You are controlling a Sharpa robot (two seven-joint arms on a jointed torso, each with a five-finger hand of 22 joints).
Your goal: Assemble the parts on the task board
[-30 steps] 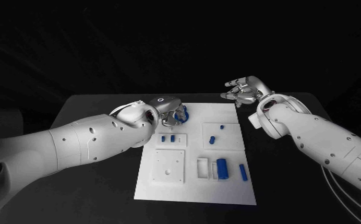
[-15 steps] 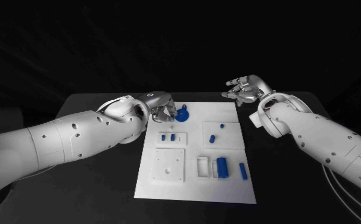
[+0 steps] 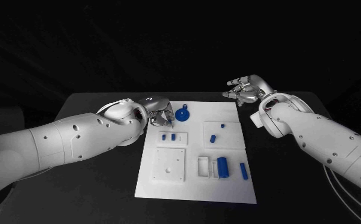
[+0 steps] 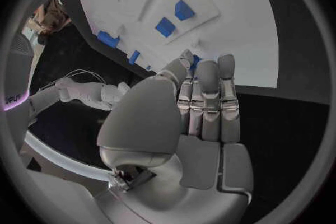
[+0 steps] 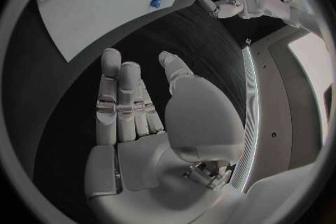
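White rectangular task board (image 3: pixel 226 192) is laid at the table's middle, small blue parts (image 3: pixel 222 164) spread over it for assembly. Left hand (image 3: pixel 159 113) is poised at the board's far-left edge, fingers curled, nothing held, beside a blue round part (image 3: pixel 183 114). Right hand (image 3: pixel 244 91) is parked off the board's far-right corner, fingers spread, empty.

Round part (image 3: pixel 183 114) on task board (image 3: pixel 195 190) far edge — left hand (image 3: pixel 159 113) beside.

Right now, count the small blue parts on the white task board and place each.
7: one round part beside the left hand, a pair below it, two in the right panel, a cylinder and slim bar nearest the robot. The hand may hide more.
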